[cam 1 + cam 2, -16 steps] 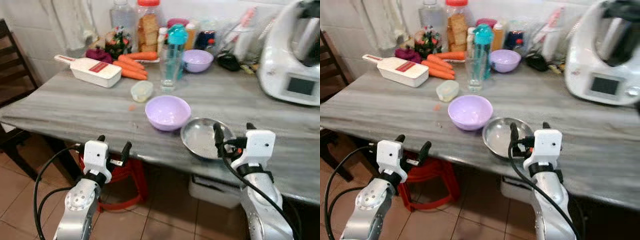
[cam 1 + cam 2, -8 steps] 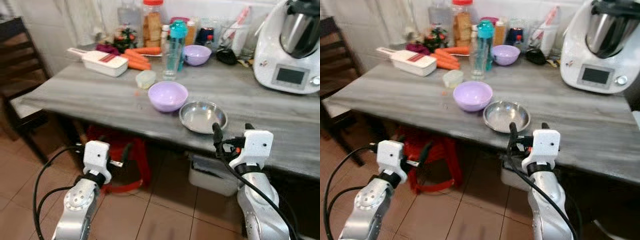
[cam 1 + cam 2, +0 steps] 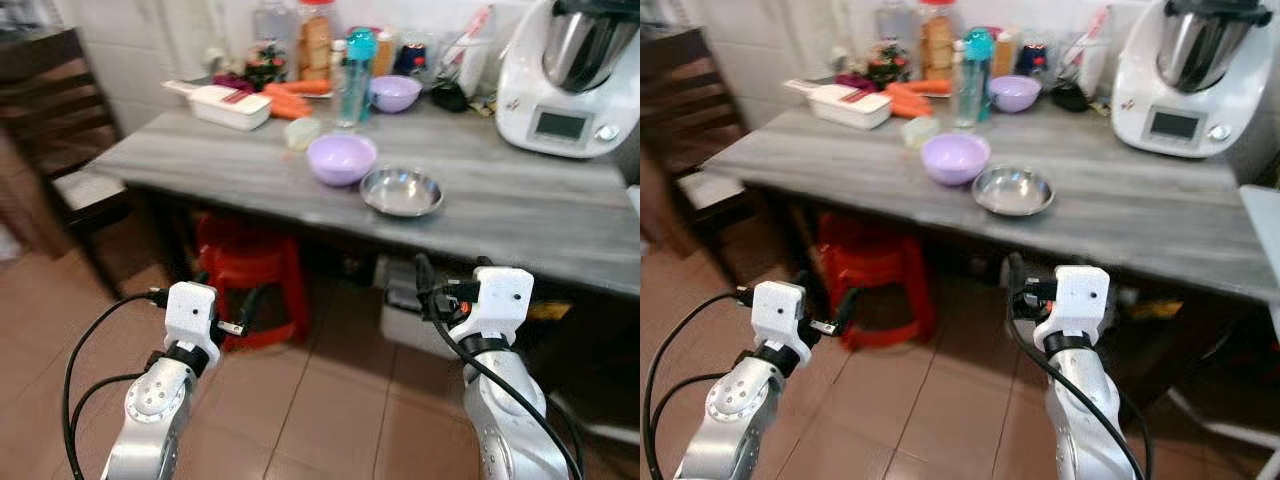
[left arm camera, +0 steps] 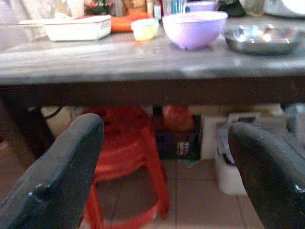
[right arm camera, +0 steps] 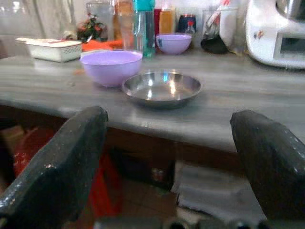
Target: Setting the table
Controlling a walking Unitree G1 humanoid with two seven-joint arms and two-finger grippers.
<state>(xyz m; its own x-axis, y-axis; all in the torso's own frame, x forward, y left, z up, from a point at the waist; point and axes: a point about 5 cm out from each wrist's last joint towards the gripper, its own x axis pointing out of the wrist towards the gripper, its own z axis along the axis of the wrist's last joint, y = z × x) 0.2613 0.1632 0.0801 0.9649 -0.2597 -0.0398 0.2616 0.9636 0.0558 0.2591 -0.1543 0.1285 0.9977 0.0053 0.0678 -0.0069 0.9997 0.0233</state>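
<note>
A lilac bowl (image 3: 341,158) and a shallow steel dish (image 3: 401,191) sit side by side near the front edge of the grey table (image 3: 200,165). A smaller lilac bowl (image 3: 394,92) stands at the back beside a glass (image 3: 347,100) and a teal bottle (image 3: 360,55). My left gripper (image 3: 225,295) is held low in front of the table, about level with its top, open and empty. My right gripper (image 3: 450,268) is also open and empty, higher than the table edge, in front of the steel dish (image 5: 162,88). Both wrist views look across the tabletop between spread fingers.
A red stool (image 3: 250,275) and a white box (image 3: 400,305) stand under the table. A dark chair (image 3: 60,130) is at the left. A white kitchen machine (image 3: 565,70), a white slicer (image 3: 230,103), carrots (image 3: 290,100) and jars crowd the back. Tiled floor lies before me.
The whole view has pulled back from the table, so it now lies farther off and higher. Both grippers keep the same open pose; nothing on the table has moved.
</note>
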